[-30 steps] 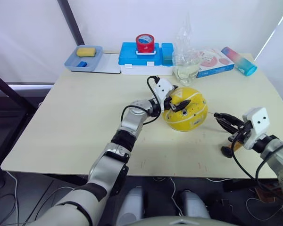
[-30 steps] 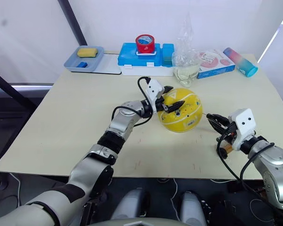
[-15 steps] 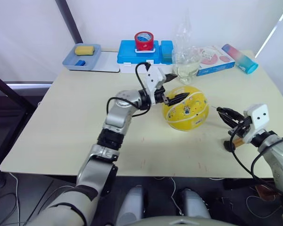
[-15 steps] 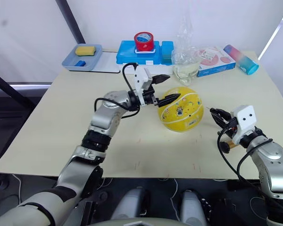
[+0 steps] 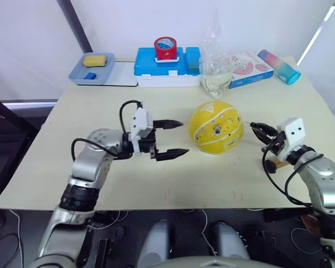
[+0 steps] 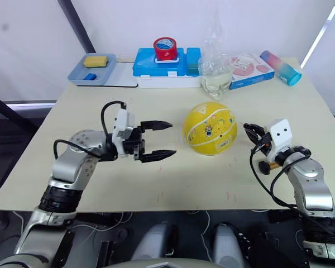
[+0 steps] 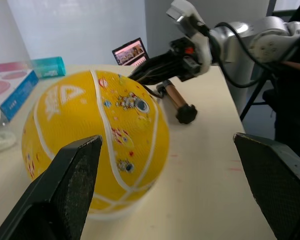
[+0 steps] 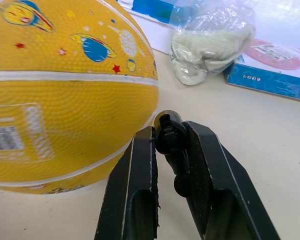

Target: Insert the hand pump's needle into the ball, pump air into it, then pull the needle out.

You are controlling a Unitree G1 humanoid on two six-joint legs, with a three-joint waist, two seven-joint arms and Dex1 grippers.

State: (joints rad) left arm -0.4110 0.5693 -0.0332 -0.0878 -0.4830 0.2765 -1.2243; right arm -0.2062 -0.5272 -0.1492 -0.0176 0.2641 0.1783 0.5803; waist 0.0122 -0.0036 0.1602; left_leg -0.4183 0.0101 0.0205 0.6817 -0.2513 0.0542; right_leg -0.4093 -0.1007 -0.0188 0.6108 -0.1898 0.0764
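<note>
**A:** Right wrist view first: what has the right gripper [image 8: 167,150] got?

**B:** Its two black fingers [image 8: 140,200] are closed on a small black fitting at the end of the pump's thin black hose [image 6: 255,173]. The needle [image 8: 153,134] itself is too thin to make out for sure; the fitting's tip sits just beside the lower flank of the ball [image 8: 65,90], and I cannot tell whether it touches.

**A:** And the hand pump?

**B:** The hand pump [image 7: 174,97] hangs off the table [image 5: 100,167] under the right gripper, amber tube with a black end cap pointing out, near the ball but apart from it.

**A:** The left gripper?

**B:** In the head views the left gripper [image 5: 168,138] is spread wide and holds nothing. It hovers over the table, fingers aimed at the ball, with a clear gap between fingertips and ball.

**A:** Where is the ball?

**B:** The yellow ball [image 5: 216,127] rests round on the table, between the two grippers. Behind it stand a clear plastic bag [image 5: 216,72], a blue box [image 5: 163,60] with a red tape roll [image 5: 166,48] on top, a tray [image 5: 81,75] holding a yellow sponge [image 5: 93,60], and a flat blue carton [image 5: 250,62].
</note>
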